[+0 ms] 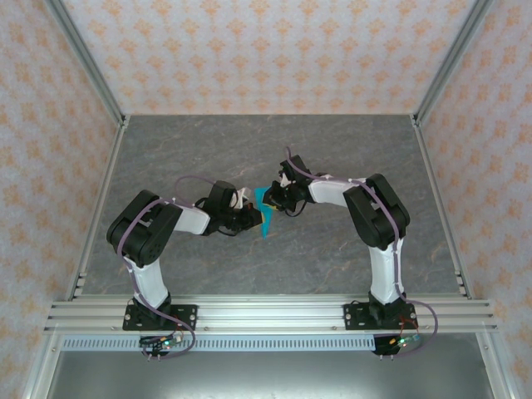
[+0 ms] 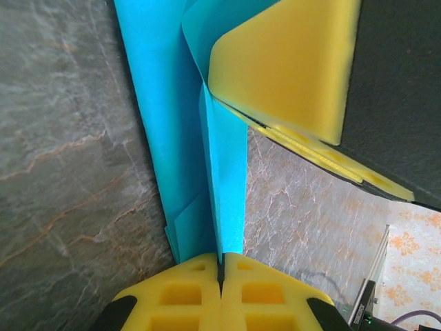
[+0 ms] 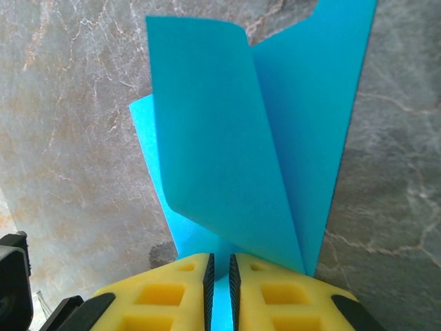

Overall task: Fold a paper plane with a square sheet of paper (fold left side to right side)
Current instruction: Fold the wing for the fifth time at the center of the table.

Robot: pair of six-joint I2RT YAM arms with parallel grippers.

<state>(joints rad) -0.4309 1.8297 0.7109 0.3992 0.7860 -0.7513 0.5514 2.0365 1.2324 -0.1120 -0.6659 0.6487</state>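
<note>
Paper plane (image 1: 266, 218): I see layered cyan folds, flaps apart, mid-table.
Left gripper (image 2: 221, 265): at its left; pads pressed together on a fold.
Right gripper (image 3: 220, 265): at its right, slightly farther; pads nearly together, paper visible through the gap.
Table (image 1: 332, 158): grey marbled surface around.

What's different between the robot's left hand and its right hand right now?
The left hand has its yellow pads pressed flush together on the blue paper; the right hand shows a thin slit between its pads, paper visible through it. Seen from above, the left hand reaches in from the left, the right hand from the right. Only the left hand pinches the paper.
</note>
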